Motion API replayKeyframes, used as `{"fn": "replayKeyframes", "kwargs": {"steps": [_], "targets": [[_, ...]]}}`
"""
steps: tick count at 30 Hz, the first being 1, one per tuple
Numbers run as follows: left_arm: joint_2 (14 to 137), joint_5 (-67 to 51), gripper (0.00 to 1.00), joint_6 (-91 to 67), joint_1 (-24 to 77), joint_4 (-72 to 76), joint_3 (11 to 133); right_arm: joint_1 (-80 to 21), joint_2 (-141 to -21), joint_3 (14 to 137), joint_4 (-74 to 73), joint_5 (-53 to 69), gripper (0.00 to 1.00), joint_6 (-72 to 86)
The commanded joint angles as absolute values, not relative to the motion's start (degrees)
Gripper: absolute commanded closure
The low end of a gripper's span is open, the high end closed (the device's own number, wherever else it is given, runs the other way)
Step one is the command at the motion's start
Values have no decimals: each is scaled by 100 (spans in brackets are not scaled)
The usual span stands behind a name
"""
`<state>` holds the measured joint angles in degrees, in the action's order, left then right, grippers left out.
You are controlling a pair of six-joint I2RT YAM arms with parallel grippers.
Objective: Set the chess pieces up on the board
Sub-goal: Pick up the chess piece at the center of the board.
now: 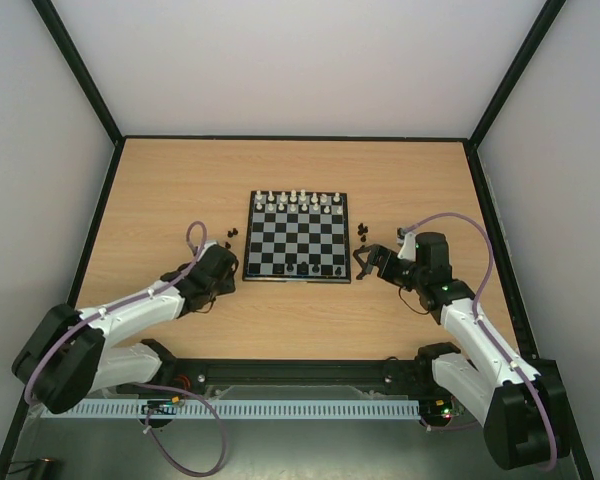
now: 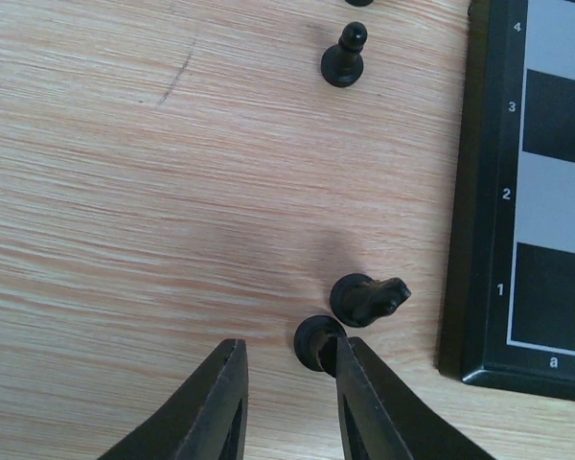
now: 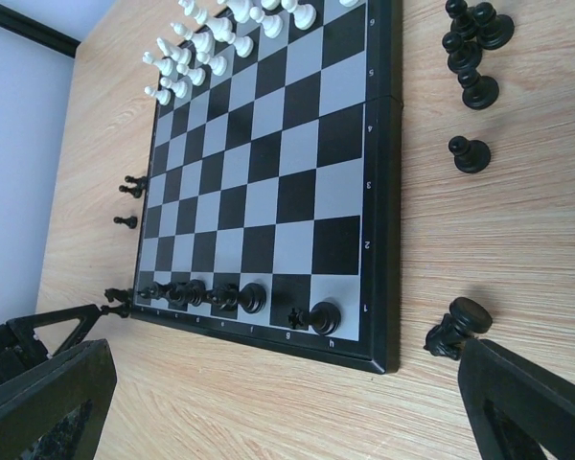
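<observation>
The left pincer [image 2: 289, 347] is narrowly apart, empty, beside a black chess piece [image 2: 313, 337]; the right pincer [image 3: 286, 350] is wide apart.

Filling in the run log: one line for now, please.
left gripper open, beside black piece near board corner | right gripper open, empty

White-walled lab enclosure [image 1: 300, 60], wooden table [image 1: 180, 190]
</observation>
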<state>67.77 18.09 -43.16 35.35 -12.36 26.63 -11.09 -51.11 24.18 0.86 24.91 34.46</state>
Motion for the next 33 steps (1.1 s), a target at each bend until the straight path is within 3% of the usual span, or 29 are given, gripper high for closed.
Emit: {"fn": "replayKeyframes", "kwargs": {"steps": [1, 6, 11, 18, 33], "targets": [[6990, 1921, 73, -4181, 3542, -1011, 2874, -1090, -5154, 2389, 145, 2583, 1, 3400], [7121, 1876, 74, -4117, 3549, -908, 2956, -1091, -5176, 2375, 174, 2612, 1, 3399], [7117, 1848, 65, -4119, 3567, -1025, 3053, -1091, -5226, 2377, 202, 2598, 2, 3409], [6797, 1953, 60, -4107, 3591, -1141, 3049, -1084, -5282, 2375, 234, 2595, 1, 3408], [7304, 1854, 70, -4117, 3589, -677, 2924, -1092, -5291, 2333, 250, 2587, 1, 3417]]}}
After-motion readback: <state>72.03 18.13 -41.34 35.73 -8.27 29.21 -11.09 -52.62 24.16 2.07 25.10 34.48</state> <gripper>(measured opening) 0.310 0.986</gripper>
